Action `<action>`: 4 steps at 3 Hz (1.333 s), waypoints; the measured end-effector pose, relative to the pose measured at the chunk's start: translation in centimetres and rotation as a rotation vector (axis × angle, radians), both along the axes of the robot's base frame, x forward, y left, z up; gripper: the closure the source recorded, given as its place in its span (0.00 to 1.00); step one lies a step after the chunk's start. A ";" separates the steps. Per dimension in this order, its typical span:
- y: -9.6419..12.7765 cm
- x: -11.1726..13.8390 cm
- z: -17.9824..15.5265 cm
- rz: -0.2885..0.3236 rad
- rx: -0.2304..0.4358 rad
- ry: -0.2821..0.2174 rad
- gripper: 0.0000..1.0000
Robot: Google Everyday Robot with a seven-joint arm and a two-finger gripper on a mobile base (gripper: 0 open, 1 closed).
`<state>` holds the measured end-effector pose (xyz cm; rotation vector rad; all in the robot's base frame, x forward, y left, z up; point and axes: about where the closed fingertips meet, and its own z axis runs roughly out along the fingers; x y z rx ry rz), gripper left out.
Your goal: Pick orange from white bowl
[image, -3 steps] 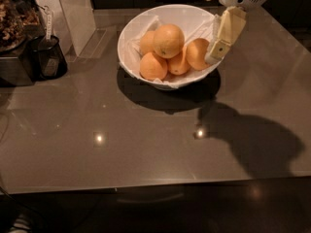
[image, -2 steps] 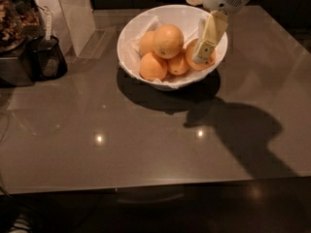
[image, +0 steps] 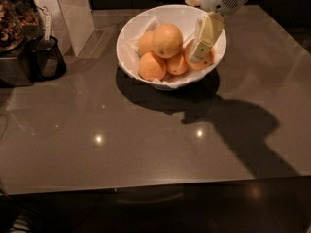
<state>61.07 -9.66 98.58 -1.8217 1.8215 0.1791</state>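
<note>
The white bowl [image: 130, 42], lined with crinkled white paper, stands on the grey table at the back centre. The orange [image: 166, 40], the largest and palest fruit, lies on top of several smaller, deeper-orange fruits [image: 152, 66]. My gripper [image: 197, 56] reaches down from the upper right into the right side of the bowl. Its pale fingers [image: 208, 33] are open and empty, over a small fruit and just right of the orange, not touching it.
A dark container [image: 48, 57] and a dark appliance [image: 14, 52] stand at the left edge. A white panel [image: 73, 13] stands behind them. The table's front edge [image: 155, 183] runs across the bottom, and the arm's shadow falls on the right half.
My gripper has moved left from beside the bowl's right rim to inside the bowl, closer to the orange. The fruits and the bowl have not moved.
</note>
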 end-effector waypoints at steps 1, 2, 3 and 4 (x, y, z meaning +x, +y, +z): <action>1.7 2.0 -1.1 0.022 0.021 0.017 0.00; 3.5 3.7 -2.4 0.047 0.035 0.041 0.00; 4.8 4.7 -3.9 0.061 0.044 0.075 0.00; 5.6 5.2 -5.4 0.064 0.042 0.111 0.00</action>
